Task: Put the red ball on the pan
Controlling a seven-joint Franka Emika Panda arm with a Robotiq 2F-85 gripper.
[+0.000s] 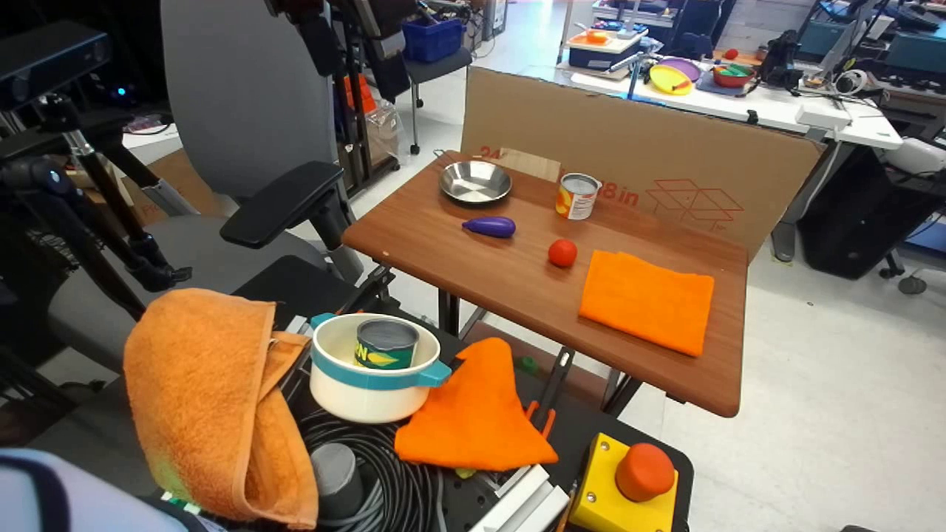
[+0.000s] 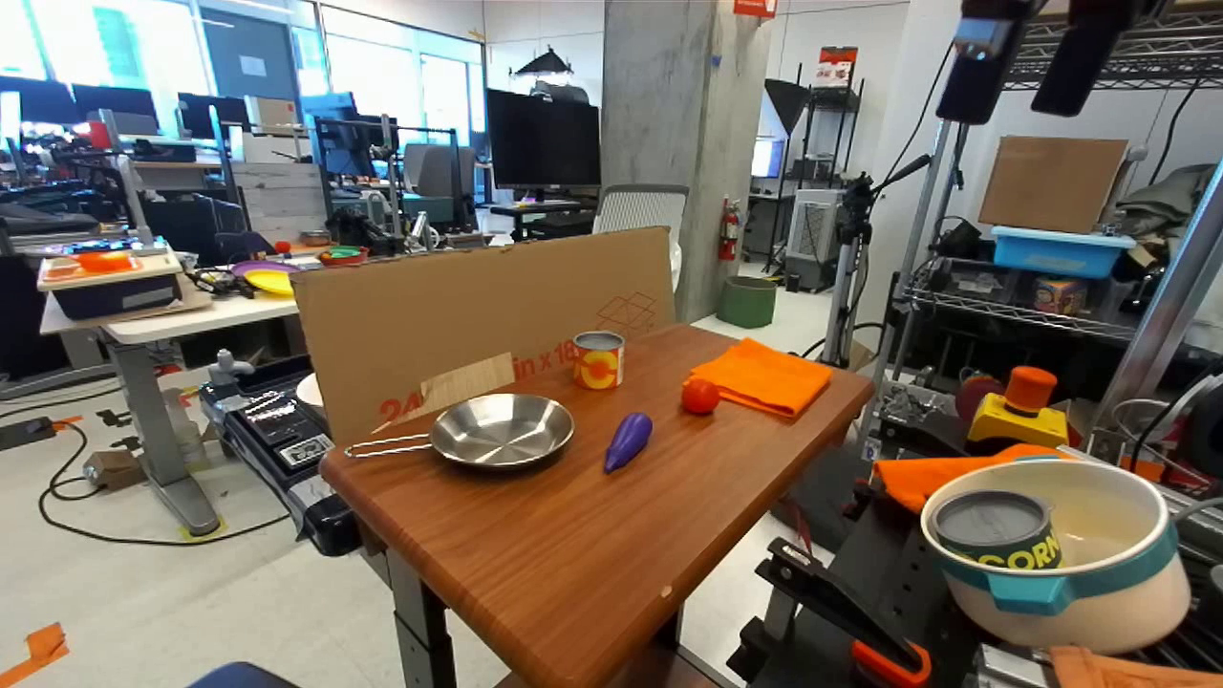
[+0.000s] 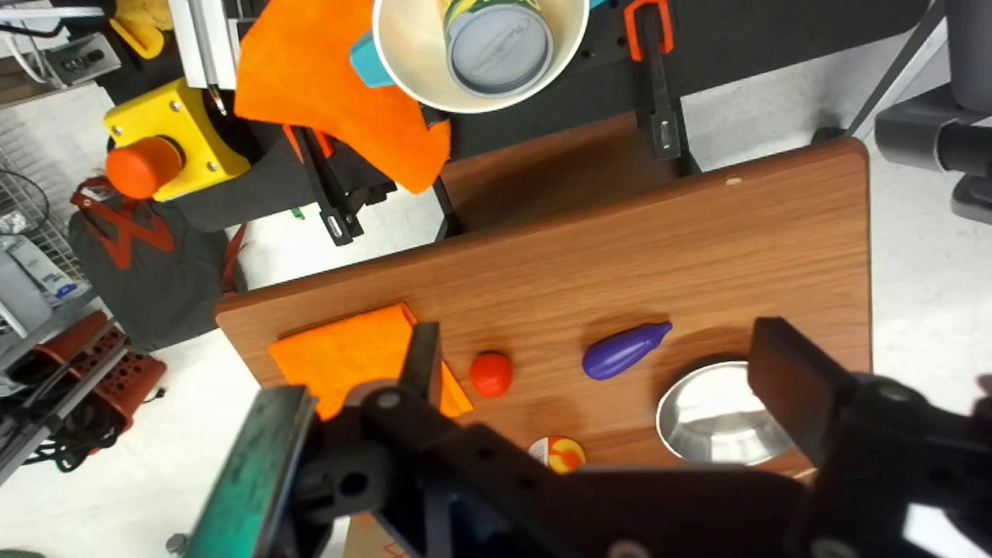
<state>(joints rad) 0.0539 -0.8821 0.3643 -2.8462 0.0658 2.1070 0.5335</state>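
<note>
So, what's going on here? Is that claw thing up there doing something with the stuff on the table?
The robot gripper is holding nothing: it hangs open, higher than the table. Its job is to put the red ball on the pan. That hasn't happened yet: the ball sits on the tabletop beside a folded orange cloth, while the pan stands apart, with a purple eggplant roughly between them.

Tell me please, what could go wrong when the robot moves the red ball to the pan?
The red ball is round, so a touch off its centre might roll it across the table. The purple eggplant lies roughly between the ball and the pan; a low path of the end effector could knock it. The pan looks shallow, so a dropped ball may bounce out.
</note>
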